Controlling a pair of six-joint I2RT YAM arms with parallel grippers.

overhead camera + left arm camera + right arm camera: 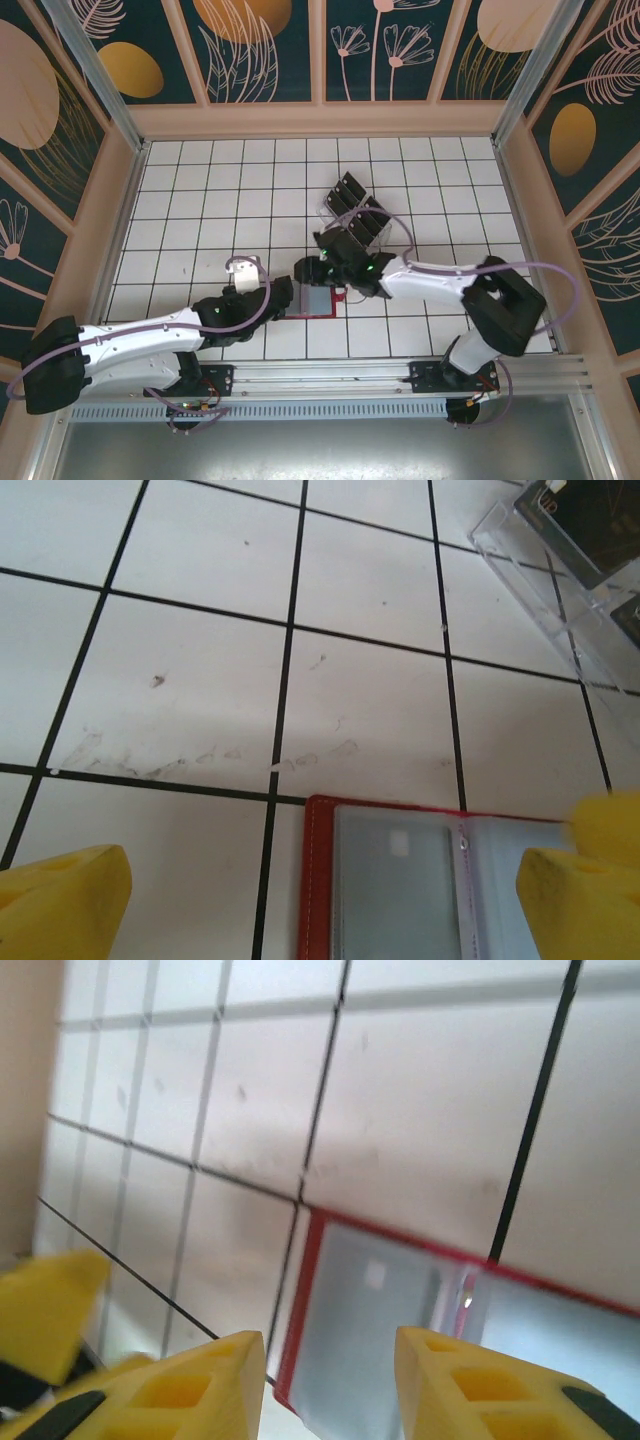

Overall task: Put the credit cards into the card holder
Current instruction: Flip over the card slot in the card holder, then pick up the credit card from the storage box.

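The card holder (pixel 316 300), a red wallet, lies open on the tiles with its greyish pockets up. My left gripper (pixel 287 297) hovers at its left edge, jaws wide open. In the left wrist view the card holder (pixel 400 880) lies between the yellow fingers (pixel 65 905) of the left gripper (pixel 320 910). My right gripper (pixel 320 268) hovers just behind the holder. In the right wrist view the right gripper (pixel 330 1385) is partly open with nothing between its fingers, the card holder (pixel 380 1330) below. Black credit cards (pixel 355 205) stand in a clear rack (pixel 372 232).
The clear rack (pixel 560 570) with a black card (pixel 600 510) stands behind and to the right of the wallet. A yellow finger of the left gripper (pixel 40 1310) shows at the left of the right wrist view. Patterned walls (pixel 320 50) enclose the tiled table (pixel 200 200).
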